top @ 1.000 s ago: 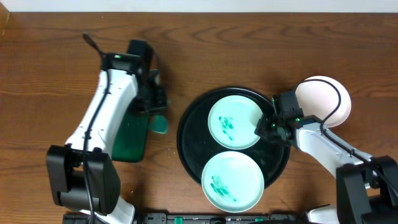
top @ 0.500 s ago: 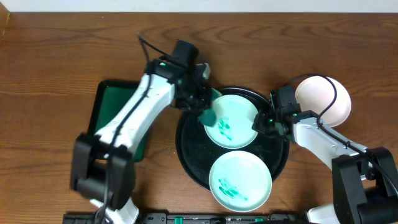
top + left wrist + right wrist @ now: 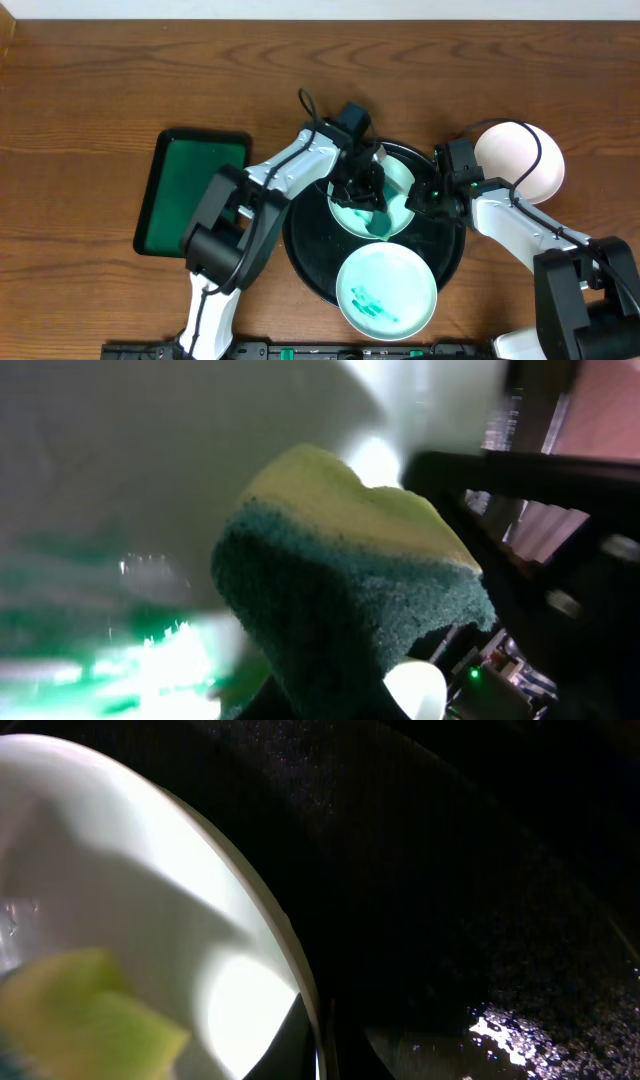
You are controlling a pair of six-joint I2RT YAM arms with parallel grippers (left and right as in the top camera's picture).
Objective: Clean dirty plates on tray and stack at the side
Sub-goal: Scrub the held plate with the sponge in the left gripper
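Left pincer (image 3: 372, 192) clamps a sponge (image 3: 350, 590) pressed onto the upper plate (image 3: 400, 180) on the black tray (image 3: 305, 250), centre frame. Right pincer (image 3: 428, 200) is closed on that plate's rim. A third plate (image 3: 515, 155) sits clean on the surface, right. The smeared lower plate (image 3: 387, 290) is unwiped, and nothing is stacked.

L arm (image 3: 290, 165) reaches across the tray (image 3: 305, 245) from its left rim, wrist bent down. The left gripper (image 3: 367, 192) points down over the tray's far half, clamped on sponge (image 3: 350, 590). R arm (image 3: 510, 220) reaches in from tray's right. The right gripper (image 3: 427, 200) sits low by the right rim, pinched tight on far plate (image 3: 345, 212) edge.
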